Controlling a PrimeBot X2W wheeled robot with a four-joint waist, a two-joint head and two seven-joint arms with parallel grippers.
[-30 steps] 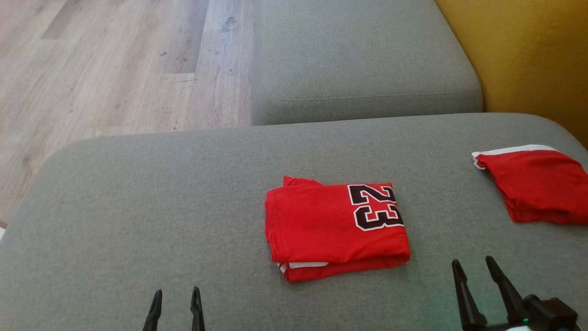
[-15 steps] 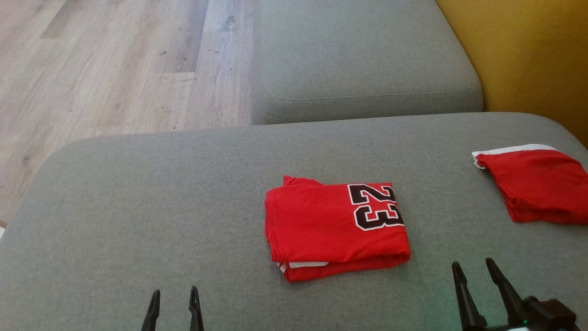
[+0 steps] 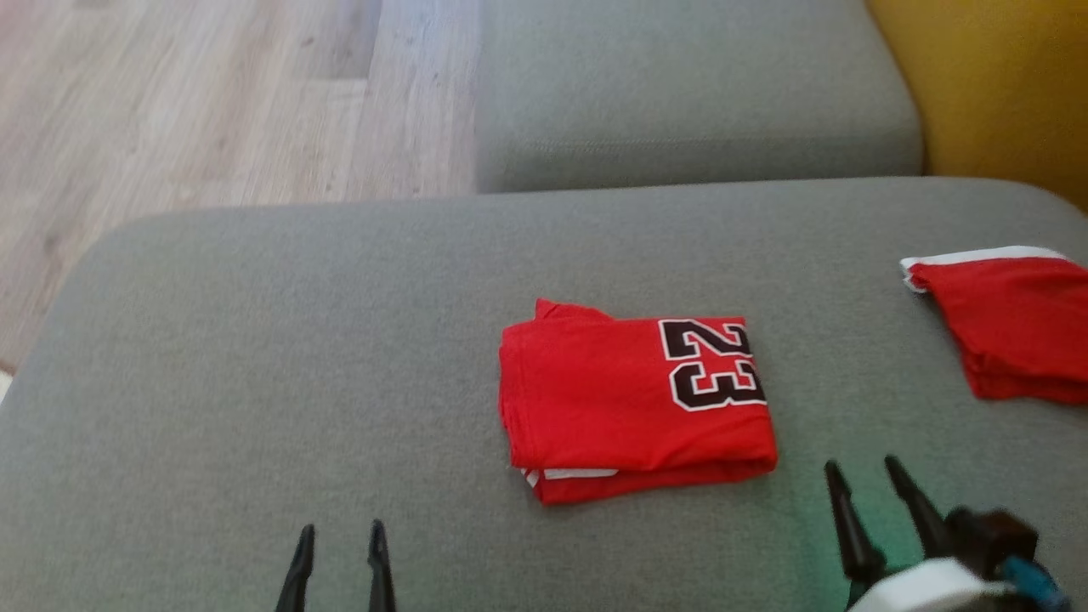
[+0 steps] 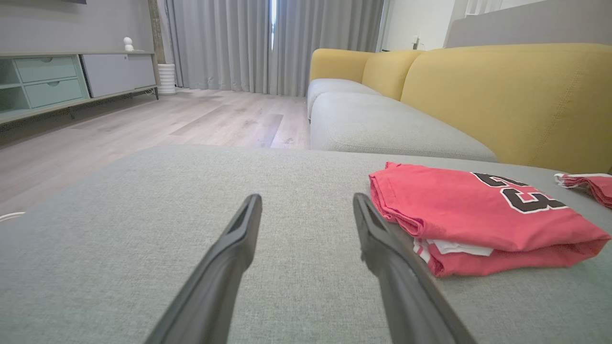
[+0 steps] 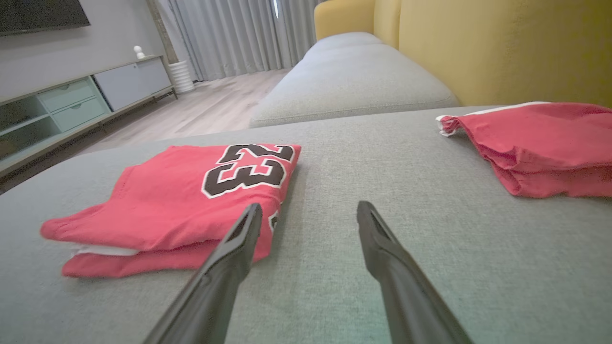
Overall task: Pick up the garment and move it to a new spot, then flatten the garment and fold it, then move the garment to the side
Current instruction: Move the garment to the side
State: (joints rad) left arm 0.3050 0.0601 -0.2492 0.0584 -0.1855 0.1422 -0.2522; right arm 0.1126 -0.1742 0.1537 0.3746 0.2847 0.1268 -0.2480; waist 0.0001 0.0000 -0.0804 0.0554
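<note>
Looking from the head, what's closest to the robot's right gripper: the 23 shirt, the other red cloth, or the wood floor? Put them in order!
From the right gripper:
1. 23 shirt, just to its left.
2. other red cloth, ahead on the right.
3. wood floor, far off left.

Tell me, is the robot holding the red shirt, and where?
Nothing is held. The left end effector and right end effector are open and empty, not touching the folded red shirt.

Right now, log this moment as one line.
garment: folded red 23 jersey, flat on grey cushion | left gripper: open, empty | right gripper: open, empty | other: second red garment at right
</note>
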